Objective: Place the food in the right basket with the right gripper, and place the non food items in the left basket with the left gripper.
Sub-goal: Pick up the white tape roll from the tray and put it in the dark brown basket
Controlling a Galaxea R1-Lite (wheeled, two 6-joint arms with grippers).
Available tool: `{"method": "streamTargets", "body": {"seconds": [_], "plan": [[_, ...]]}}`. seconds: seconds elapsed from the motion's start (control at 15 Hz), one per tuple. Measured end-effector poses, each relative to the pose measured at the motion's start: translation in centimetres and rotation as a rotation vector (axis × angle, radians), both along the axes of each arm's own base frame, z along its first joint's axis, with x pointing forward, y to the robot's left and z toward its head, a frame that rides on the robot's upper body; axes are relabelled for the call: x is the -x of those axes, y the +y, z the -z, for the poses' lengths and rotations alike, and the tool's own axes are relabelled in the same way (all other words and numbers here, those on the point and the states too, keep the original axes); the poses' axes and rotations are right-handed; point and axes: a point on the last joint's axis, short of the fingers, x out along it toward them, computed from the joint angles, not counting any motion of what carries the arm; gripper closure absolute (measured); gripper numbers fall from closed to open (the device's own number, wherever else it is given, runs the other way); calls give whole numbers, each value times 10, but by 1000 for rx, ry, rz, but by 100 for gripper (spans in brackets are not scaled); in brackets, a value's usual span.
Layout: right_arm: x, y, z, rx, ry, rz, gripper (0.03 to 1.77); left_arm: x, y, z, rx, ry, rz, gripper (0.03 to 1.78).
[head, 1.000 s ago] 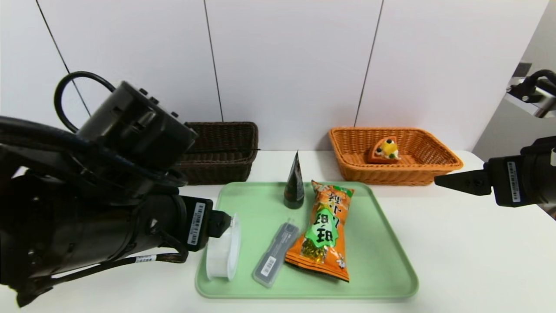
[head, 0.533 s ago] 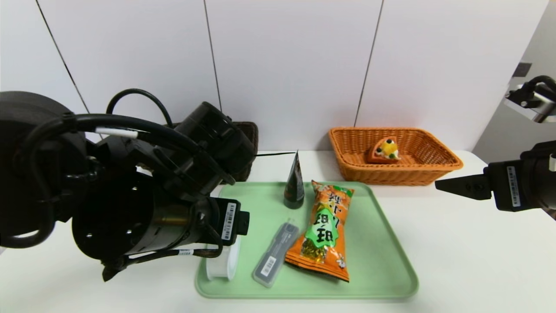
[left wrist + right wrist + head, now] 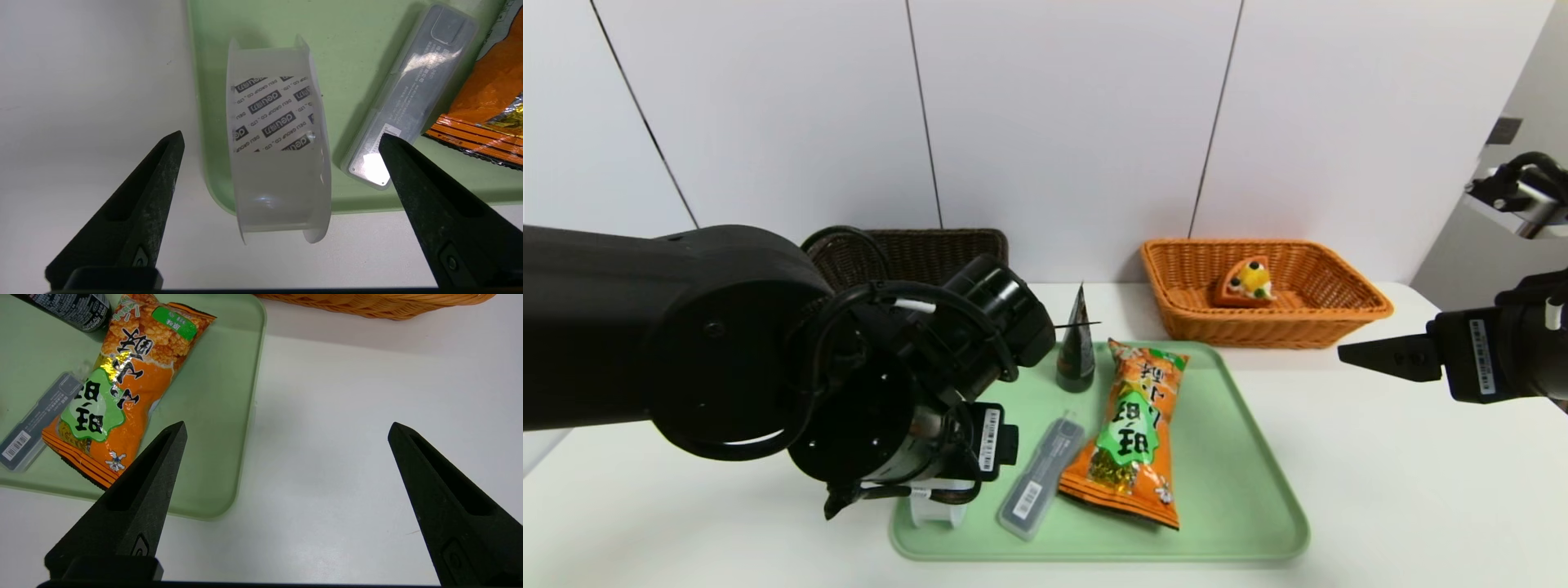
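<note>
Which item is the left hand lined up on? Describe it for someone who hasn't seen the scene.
On the green tray, go to its near-left corner. There a roll of clear tape stands on edge, overhanging the rim, between the open left hand fingers. Unlike the flat grey case beside it, it is round and see-through.

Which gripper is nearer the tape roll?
Left. The left gripper hangs open right over the tape roll at the tray's corner; the right gripper sits past the tray's right side.

— What sort of place is this?
— A lab test room: my bare white bench (image 3: 1380, 490), plain white wall panels (image 3: 1062, 122) at twelve o'clock, goods staged on one green tray (image 3: 1241, 490) in front of two wicker baskets (image 3: 1262, 322).
</note>
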Motion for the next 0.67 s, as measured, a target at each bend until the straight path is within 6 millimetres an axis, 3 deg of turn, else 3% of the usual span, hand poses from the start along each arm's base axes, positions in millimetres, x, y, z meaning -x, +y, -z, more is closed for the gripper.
{"method": "streamTargets", "body": {"seconds": [0.4,0.67], "plan": [[1,-1,3,5,9,0,10,-10,0,11,-29,31,-18,15],[2,-1,7,9,20,-3,10,-14,0,16,-40,39,-28,77]]}}
